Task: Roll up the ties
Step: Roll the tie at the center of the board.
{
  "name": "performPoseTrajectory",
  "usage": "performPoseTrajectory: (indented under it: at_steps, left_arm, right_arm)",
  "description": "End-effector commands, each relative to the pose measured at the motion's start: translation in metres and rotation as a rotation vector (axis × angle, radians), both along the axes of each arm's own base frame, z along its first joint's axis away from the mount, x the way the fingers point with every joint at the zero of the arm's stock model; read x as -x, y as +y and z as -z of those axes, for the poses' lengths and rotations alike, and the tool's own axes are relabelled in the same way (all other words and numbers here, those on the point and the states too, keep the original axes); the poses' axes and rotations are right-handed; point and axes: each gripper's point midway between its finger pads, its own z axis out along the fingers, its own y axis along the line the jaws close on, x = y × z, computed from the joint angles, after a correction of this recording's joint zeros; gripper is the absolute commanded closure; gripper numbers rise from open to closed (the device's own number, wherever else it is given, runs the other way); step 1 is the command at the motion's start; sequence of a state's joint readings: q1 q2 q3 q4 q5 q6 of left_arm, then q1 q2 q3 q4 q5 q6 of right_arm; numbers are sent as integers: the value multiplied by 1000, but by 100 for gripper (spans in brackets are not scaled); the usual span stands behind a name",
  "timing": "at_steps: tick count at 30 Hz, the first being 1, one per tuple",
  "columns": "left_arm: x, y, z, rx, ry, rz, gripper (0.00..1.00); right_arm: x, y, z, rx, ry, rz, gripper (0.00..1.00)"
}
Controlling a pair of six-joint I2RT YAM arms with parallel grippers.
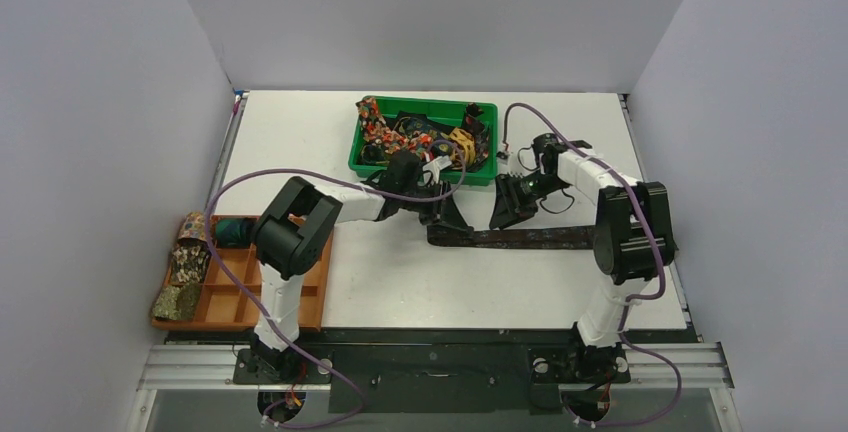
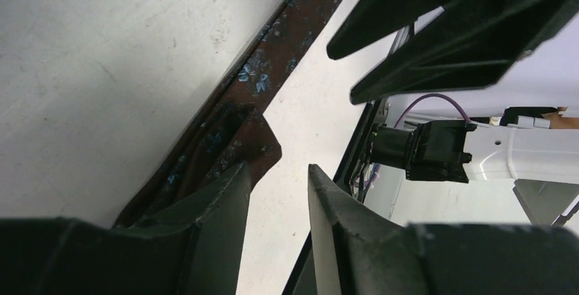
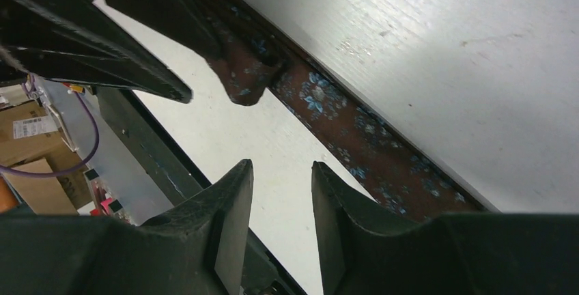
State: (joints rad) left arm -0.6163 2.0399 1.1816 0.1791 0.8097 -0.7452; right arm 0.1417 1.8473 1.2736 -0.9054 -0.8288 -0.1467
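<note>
The white desk (image 1: 400,282) carries a green bin (image 1: 478,107) of tangled ties (image 1: 385,132) at the back and an orange tray (image 1: 314,300) at the left (rolled ties (image 1: 188,264) sit along its left side). A dark brown tie (image 1: 520,238) lies flat between the arms, its left end folded over. The left gripper (image 2: 280,169) and right gripper (image 3: 281,165) hang over it, each partly open with nothing between the jaws.

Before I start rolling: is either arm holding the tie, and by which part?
Nothing is held. Left gripper and right gripper both have jaws parted, bare table between them; the folded end of the brown tie lies beside the left one.
</note>
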Motion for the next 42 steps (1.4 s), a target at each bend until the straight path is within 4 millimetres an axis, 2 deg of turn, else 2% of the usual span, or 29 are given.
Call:
performPoseTrajectory:
  at_steps: [1,12,17,19,21,22,23,24,25,26,27,28,29,30,31,32,33,34,35,38,42]
  left_arm:
    - [-12,-6,-6,48,-27,-4,66]
    - [-10,-3,2,50,-11,-5,69]
    - [-9,-2,3,52,-11,-5,70]
    - [-9,0,2,54,-16,-4,69]
    - [-12,5,-3,53,-51,-1,66]
    - [-14,7,-11,54,-80,-3,62]
    - [-17,14,-10,40,-111,-1,60]
    - [-21,18,-22,46,-159,-5,55]
    - [-25,26,-21,24,-211,-3,52]
    - [-26,30,-37,32,-271,3,47]
    - [-29,38,-35,-4,-378,35,44]
    - [-29,41,-49,-12,-440,37,39]
    - [-28,47,-45,-51,-517,67,32]
    - [-25,49,-56,-53,-589,87,29]
    - [-25,55,-49,-95,-675,115,24]
    - [-23,55,-57,-94,-744,130,22]
    - [-19,59,-49,-112,-810,174,19]
    - [-16,56,-53,-105,-870,199,17]
    - [-13,59,-46,-121,-922,235,16]
    - [-5,49,-38,-123,-1045,336,12]
    - [-6,33,-29,-156,-1148,406,11]
  right_arm:
    - [-7,23,-6,-55,-27,-16,66]
    - [-10,55,13,-20,-14,-27,64]
    - [-11,60,24,22,-5,-29,64]
    - [-12,60,28,37,-4,-33,69]
    - [-13,56,34,64,-9,-37,84]
    - [-14,53,37,84,-15,-39,88]
    - [-12,50,40,95,-9,-37,94]
    - [-12,47,42,108,-24,-54,96]
    - [-11,45,44,112,-22,-57,100]
    - [-10,44,45,117,-24,-63,100]
    - [-8,43,46,120,-21,-65,100]
    - [-8,43,47,121,-25,-70,100]
    - [-8,42,47,120,-28,-73,100]
    - [-7,42,47,119,-27,-75,100]
    - [-7,43,45,113,-34,-80,100]
    - [-6,45,43,100,-34,-84,100]
    - [-6,45,41,92,-43,-90,100]
    - [-5,47,39,79,-46,-94,100]
    - [-5,48,37,71,-54,-100,100]
    - [-5,50,34,45,-64,-106,100]
    - [-4,53,32,30,-72,-115,100]
